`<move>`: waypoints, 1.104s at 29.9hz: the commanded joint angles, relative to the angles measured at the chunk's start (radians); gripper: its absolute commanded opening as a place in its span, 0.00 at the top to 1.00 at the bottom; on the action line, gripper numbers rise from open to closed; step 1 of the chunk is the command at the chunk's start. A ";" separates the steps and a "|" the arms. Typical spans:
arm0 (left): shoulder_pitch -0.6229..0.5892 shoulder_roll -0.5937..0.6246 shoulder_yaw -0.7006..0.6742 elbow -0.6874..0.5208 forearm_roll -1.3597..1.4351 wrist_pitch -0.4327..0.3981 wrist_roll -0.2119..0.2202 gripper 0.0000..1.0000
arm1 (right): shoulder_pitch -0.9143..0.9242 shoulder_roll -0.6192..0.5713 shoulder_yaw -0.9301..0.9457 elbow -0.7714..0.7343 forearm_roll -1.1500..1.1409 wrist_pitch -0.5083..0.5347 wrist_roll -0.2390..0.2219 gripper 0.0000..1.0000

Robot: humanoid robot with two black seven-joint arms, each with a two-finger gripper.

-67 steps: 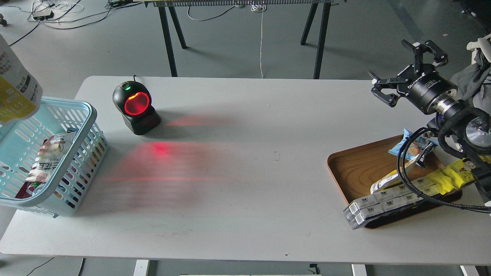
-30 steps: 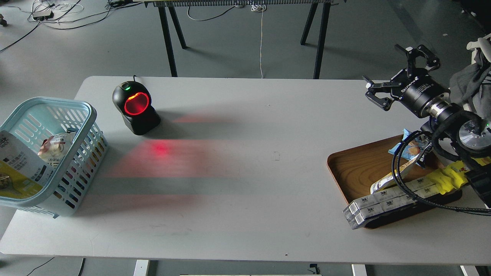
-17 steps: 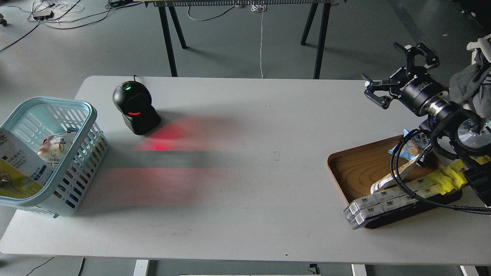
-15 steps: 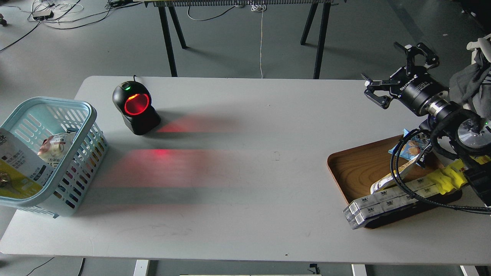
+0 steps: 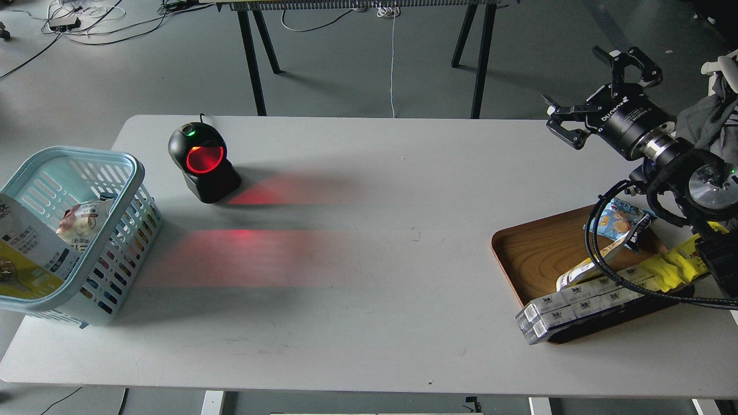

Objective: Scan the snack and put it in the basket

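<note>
since the snack (image 5: 26, 253) is seen lying inside the basket (image 5: 136, 173), leaning against its near left wall with the white top up and the yellow part low, the placing step is judged done. a second, paler packet (image 5: 81, 219) is seen beside it in the basket. the basket is set at the left edge of the surface (image 5: 369, 288), probably so that it lies within the left arm's reach; that arm and its jaws are not in view. the scanner (image 5: 203, 162) is stood just right of the basket, its red window turned toward the middle of the surface, where red bands of light are cast, so a pouch can be passed before it on the way to the basket.

the right gripper (image 5: 599, 86) is held raised over the far right corner of the surface, above and behind the wooden tray (image 5: 536, 248), touching nothing. its jaws are spread wide and nothing is held between them. the wrist is angled up and to the left, with cables looped down over the tray. in the tray a small blue packet (image 5: 620, 216), a long yellow packet (image 5: 674, 268) and a pair of white boxes (image 5: 568, 308) are left, which suggests the arm is poised for another pick.
</note>
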 commanded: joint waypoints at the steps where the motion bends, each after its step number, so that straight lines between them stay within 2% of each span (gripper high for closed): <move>1: -0.001 -0.174 -0.046 0.099 -0.181 -0.003 0.038 0.01 | 0.018 0.002 0.001 0.000 0.000 -0.002 0.001 0.00; 5: 0.013 -0.358 -0.106 0.298 -0.335 -0.047 0.067 0.01 | 0.047 0.007 0.000 0.003 0.000 -0.035 0.001 0.00; 7: 0.022 -0.435 -0.111 0.398 -0.410 -0.119 0.067 0.01 | 0.065 0.011 -0.006 0.012 0.000 -0.092 0.001 0.00; 10: 0.078 -0.534 -0.117 0.486 -0.471 -0.224 0.058 0.01 | 0.078 0.026 -0.011 0.061 -0.003 -0.158 0.001 0.00; 14: 0.176 -0.610 -0.181 0.510 -0.541 -0.281 0.055 0.01 | 0.070 0.010 -0.014 0.139 -0.006 -0.241 0.001 0.00; 20: 0.327 -0.726 -0.407 0.523 -0.548 -0.284 0.070 0.00 | 0.013 -0.076 -0.011 0.222 -0.050 -0.252 0.001 0.00; 25: 0.333 -0.785 -0.428 0.591 -0.548 -0.288 0.076 0.00 | -0.030 -0.118 -0.003 0.253 -0.052 -0.241 0.000 0.00; 33: 0.333 -0.802 -0.421 0.616 -0.539 -0.296 0.075 0.00 | -0.074 -0.135 0.017 0.273 -0.052 -0.203 0.001 0.00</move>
